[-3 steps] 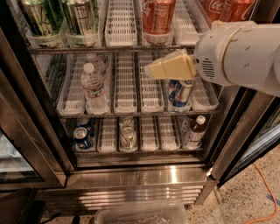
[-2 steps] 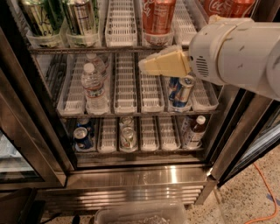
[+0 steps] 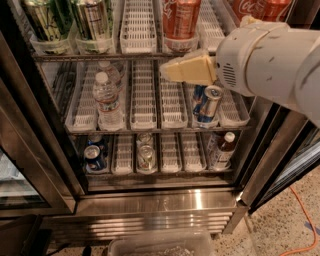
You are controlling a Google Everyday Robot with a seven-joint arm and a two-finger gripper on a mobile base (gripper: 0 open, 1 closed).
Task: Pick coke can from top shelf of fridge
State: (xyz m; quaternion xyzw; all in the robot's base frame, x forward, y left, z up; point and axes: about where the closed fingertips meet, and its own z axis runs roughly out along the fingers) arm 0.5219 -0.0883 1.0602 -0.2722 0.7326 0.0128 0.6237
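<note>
One red aluminium coke can (image 3: pixel 181 19) with white script stands at the front edge of the top tabletop (image 3: pixel 138 25), a steel wire rack fitted with white slotted plastic lane trays, inside the tall stainless-steel fridge (image 3: pixel 160 202). It sits upright in a lane near the middle of that edge, and its top is cut off by the frame. A second red can (image 3: pixel 262 9) stands toward the front right corner, partly hidden behind the bulky white robot arm (image 3: pixel 272 55).

Two taller green-patterned silvery cans (image 3: pixel 92 17) fill the lanes at the front left corner.

The cream-coloured wedge-shaped pincer (image 3: pixel 172 71) hangs in front of the fridge, just below the front edge of the top tabletop and slightly below the coke can, apart from it. It points left. Whether it is spread or pressed together I cannot tell, and nothing is seen in it.

On the middle tabletop (image 3: pixel 145 100), two clear plastic water bottles (image 3: pixel 107 100) with white caps stand one behind the other toward the front left corner. Blue-and-silver cans (image 3: pixel 207 102) stand toward the front right corner, under the pincer.

On the bottom tabletop (image 3: pixel 170 150), a blue can (image 3: pixel 94 157) stands near the front left corner, silver cans (image 3: pixel 146 155) sit at the middle of the front edge, and a brown bottle (image 3: pixel 222 150) with a white cap stands near the front right corner.
</note>
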